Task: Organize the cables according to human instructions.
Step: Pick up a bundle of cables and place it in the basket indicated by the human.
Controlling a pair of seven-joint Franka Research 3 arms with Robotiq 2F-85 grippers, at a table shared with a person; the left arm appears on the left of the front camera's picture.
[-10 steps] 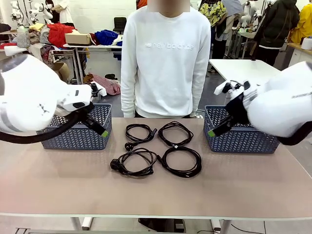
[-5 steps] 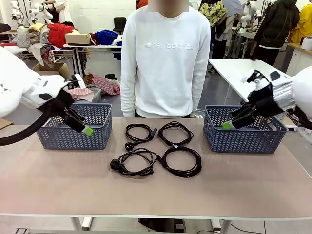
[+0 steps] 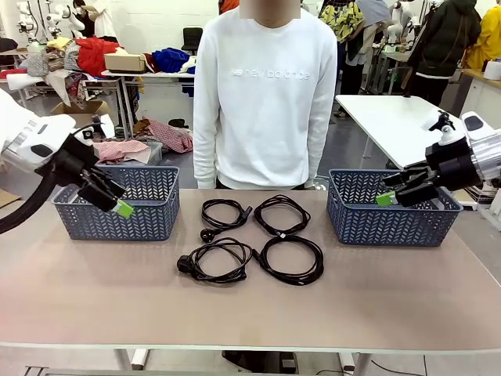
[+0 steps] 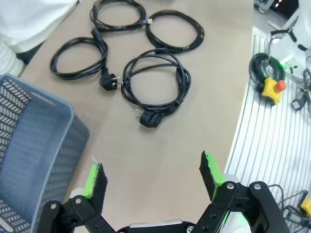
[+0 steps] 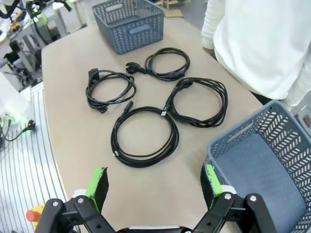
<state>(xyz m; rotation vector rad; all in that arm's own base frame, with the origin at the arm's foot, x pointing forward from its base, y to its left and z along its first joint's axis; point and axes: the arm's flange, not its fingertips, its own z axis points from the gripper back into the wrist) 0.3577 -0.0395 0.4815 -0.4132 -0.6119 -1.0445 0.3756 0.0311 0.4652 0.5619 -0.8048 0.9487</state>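
— Lying coiled on the desk (image 3: 250,321), the cables (image 3: 254,252) cluster between the left basket (image 3: 109,223) and the right basket (image 3: 391,223). Anything inside?

— One shows bare floor, on the right; the other's floor is hard to see. Both the left fingers (image 4: 95,175) and the right fingers (image 5: 98,180) are spread wide, gripping nothing, each hovering by its own basket.

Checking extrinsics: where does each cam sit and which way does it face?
Front: robot's side of the table, faces across at the person; left claw and right claw show, open.
Left wrist: behind the left claw, looks down past it at the cables and left basket.
Right wrist: behind the right claw, looks down past it at cables, right basket, a sleeve.
Shared: all see the four cables.
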